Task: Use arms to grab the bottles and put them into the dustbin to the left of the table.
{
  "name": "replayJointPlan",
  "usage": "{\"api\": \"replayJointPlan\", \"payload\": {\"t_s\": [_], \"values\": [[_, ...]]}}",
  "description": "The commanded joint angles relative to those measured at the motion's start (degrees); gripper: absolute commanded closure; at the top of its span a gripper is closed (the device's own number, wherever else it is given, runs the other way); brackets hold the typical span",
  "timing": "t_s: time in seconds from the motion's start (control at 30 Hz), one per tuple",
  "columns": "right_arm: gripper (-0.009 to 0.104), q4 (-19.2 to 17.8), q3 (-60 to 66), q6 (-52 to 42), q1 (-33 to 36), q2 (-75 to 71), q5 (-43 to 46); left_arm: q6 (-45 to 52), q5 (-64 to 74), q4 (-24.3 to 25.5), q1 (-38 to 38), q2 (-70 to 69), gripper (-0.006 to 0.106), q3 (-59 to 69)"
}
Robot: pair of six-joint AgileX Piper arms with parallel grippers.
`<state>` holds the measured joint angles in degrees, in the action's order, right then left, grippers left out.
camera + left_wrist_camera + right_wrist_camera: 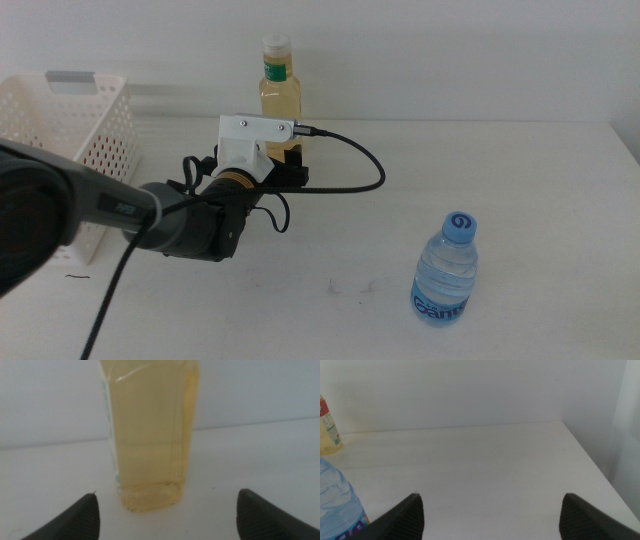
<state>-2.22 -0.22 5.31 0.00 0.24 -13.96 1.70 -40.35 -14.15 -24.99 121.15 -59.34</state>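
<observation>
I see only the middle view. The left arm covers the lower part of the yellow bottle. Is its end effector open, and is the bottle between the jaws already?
Observer: The left end effector is open. In the left wrist view the yellow bottle stands upright, centred ahead of the two jaws, touching neither.
Operator: Where is the right arm? I cannot find it.
Observer: The right end effector is open and holds nothing. Its wrist view shows the water bottle close beside one jaw.
Operator: Any other bottle near it?
Observer: That view also shows the yellow bottle far off, near the table's back edge.
</observation>
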Motion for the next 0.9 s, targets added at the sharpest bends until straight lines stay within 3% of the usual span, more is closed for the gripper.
{"api": "replayJointPlan", "payload": {"t_s": [0.0, 0.87], "values": [[0.005, -0.5, 0.2, -0.2, 0.1, -0.2, 0.4, 0.1, -1.6, -2.4, -0.2, 1.6, 0.007, -1.4], [0.005, -0.5, 0.2, -0.2, 0.1, -0.2, 0.4, 3.0, -6.5, -1.3, 1.3, 12.1, 0.007, -15.4]]}}
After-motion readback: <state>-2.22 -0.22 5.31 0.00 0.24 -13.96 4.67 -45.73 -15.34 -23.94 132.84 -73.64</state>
